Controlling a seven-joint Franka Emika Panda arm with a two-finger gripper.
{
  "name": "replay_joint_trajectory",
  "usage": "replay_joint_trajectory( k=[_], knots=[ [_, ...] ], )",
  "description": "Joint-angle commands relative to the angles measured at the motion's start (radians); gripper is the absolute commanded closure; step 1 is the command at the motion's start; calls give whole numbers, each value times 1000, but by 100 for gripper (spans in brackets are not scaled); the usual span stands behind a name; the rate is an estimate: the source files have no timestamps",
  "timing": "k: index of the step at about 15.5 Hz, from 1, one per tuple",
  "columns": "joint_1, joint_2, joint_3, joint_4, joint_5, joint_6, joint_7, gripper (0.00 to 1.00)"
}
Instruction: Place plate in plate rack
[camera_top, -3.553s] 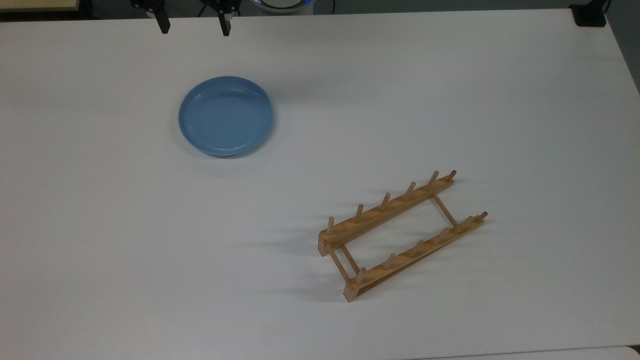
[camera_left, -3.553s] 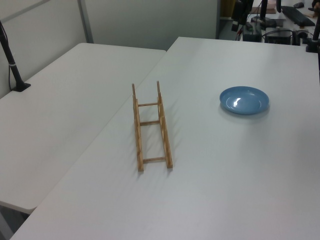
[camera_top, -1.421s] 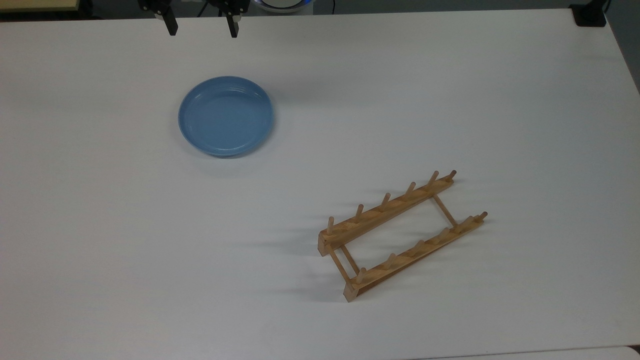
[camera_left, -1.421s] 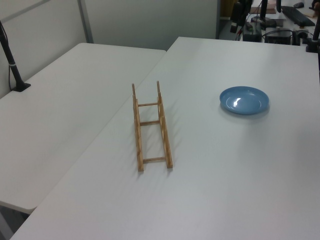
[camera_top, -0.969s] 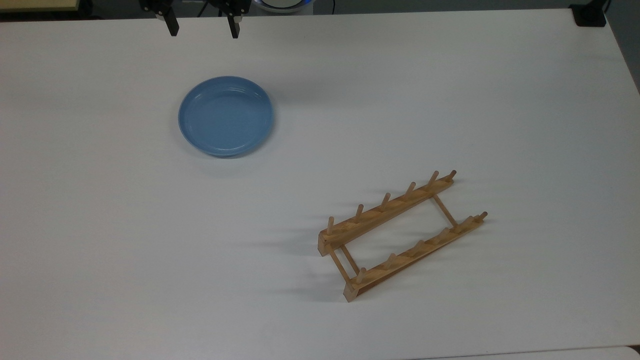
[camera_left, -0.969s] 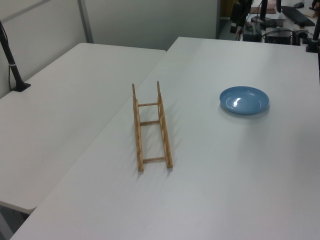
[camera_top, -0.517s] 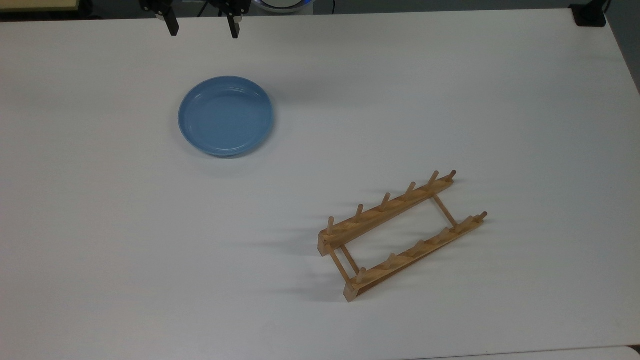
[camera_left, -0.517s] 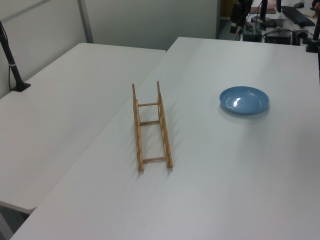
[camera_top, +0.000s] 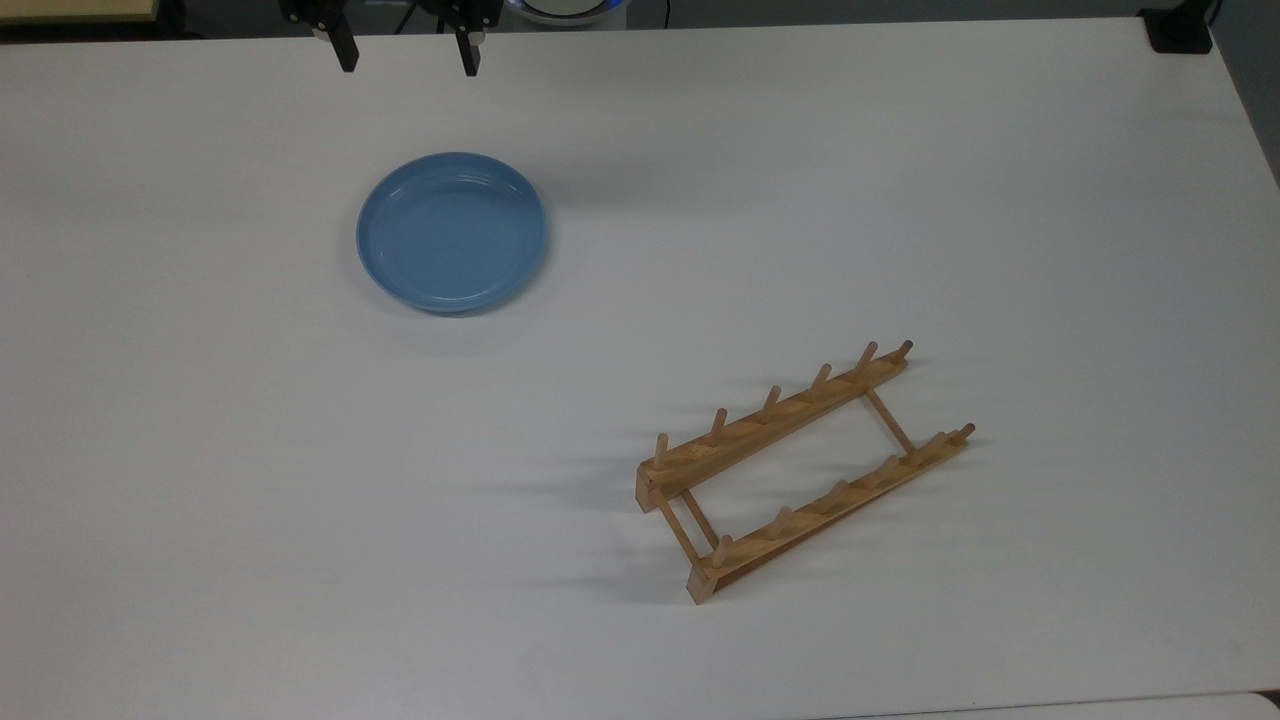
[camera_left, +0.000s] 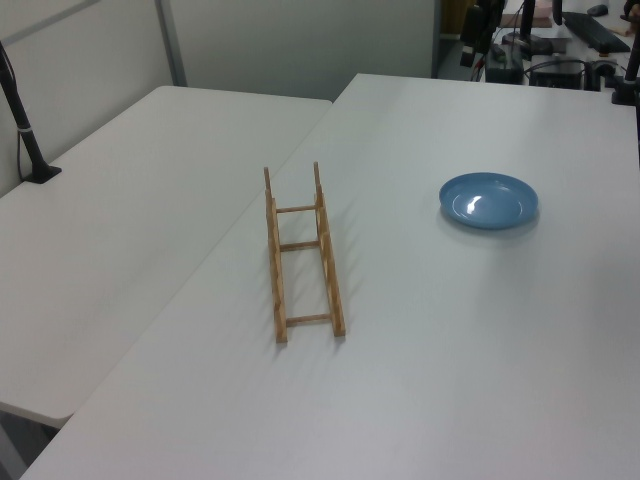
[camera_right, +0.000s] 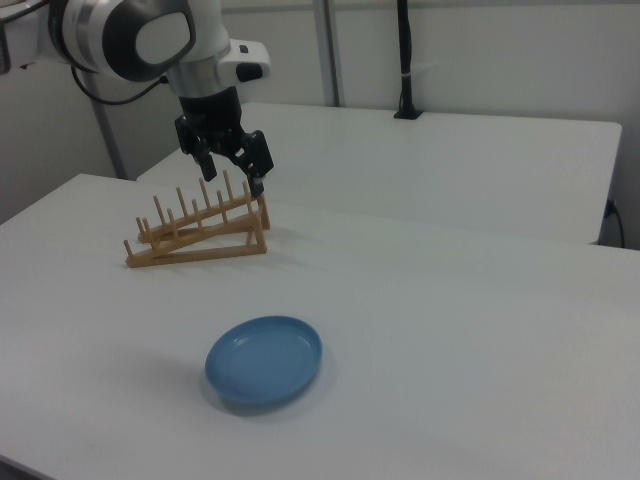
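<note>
gripper (camera_top: 405, 55) hanging high, fingers (camera_top: 346, 52) spread wide and pointing down, nothing between them; in the right view (camera_right: 232, 168) carried on the white arm (camera_right: 150, 35), well up off the table (camera_top: 900, 200). seen at the top view's upper edge, just past the table's far border.

plate (camera_top: 452, 232) lying flat, right way up, on the table, apart from the gripper and below it in the top view, a touch toward the top view's right of the midline between the fingertips. in the right view (camera_right: 265, 359) resting nearer the camera than the gripper and lower.

judging by the gloss and the raised rim: probably hard glazed ware or stiff plastic, rigid, slippery under metal pads, liable to chip or crack if dropped. lying flat, no edge free underneath, so best taken at the rim, one finger inside the lip and one outside, pinching the wall. likely to swing or slide in the pinch once lifted, weight hanging off one side. firm closing advised, and a slow lift.

plate rack (camera_top: 800, 470) well apart from the plate, toward the top view's lower right, set at a slant, pegs upright, every slot bare. in the left view (camera_left: 303, 254) standing to the left view's left of the plate (camera_left: 488, 201). task hardly begun: plate untouched.
</note>
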Motion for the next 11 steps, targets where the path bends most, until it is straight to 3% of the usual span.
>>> replay_joint_trajectory(
  k=[1,4,7,11],
  knots=[
    [-9,-4,3,19,-41,-38,-135,0],
    [-32,-6,0,19,-84,-73,-293,0],
    [-49,7,0,6,-127,-66,-349,0],
    [-112,24,-8,-99,-132,67,-445,0]
  ],
)
